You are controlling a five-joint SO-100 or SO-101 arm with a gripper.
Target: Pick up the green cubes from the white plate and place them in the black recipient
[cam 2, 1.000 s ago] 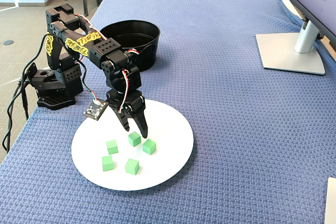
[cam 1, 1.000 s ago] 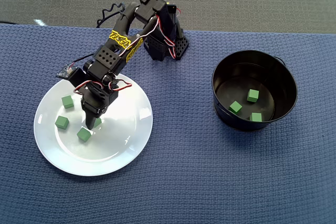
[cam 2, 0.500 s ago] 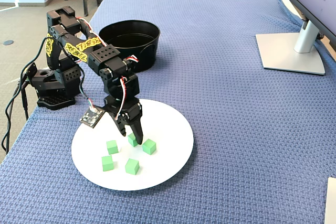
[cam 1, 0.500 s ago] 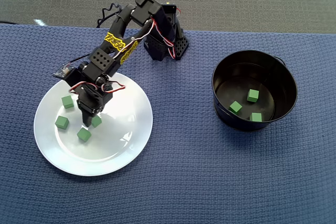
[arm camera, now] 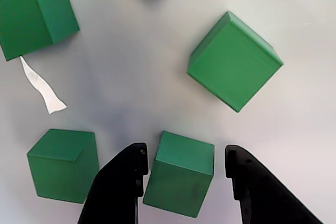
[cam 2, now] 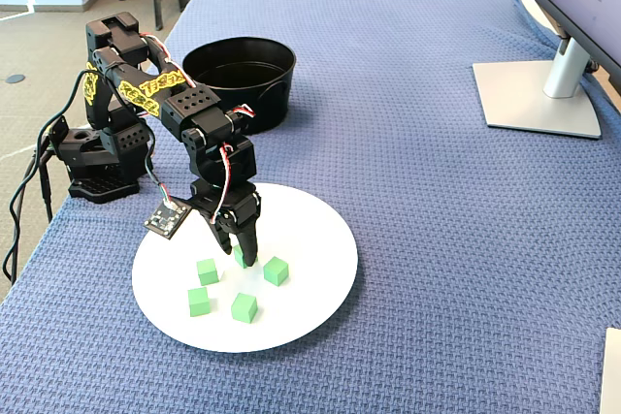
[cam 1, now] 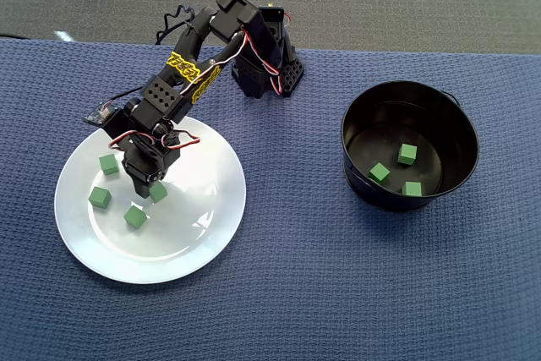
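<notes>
From the overhead view, the gripper (cam 1: 149,194) is lowered onto the white plate (cam 1: 203,247), its tip partly covering one green cube (cam 1: 158,193), while four other cubes, one hidden by the gripper, lie loose on the plate to the view's left; the black pot (cam 1: 363,188) sits well apart on the view's right with three cubes already inside. In the wrist view, the two black fingers (arm camera: 122,182) straddle that cube (arm camera: 180,181), a sliver of gap on each side, so the pincer is narrowly open and not yet clamped, judged ready to close. The fixed view shows the arm bent steeply down so the tip meets the plate (cam 2: 320,230) squarely, the pot (cam 2: 274,94) behind.
</notes>
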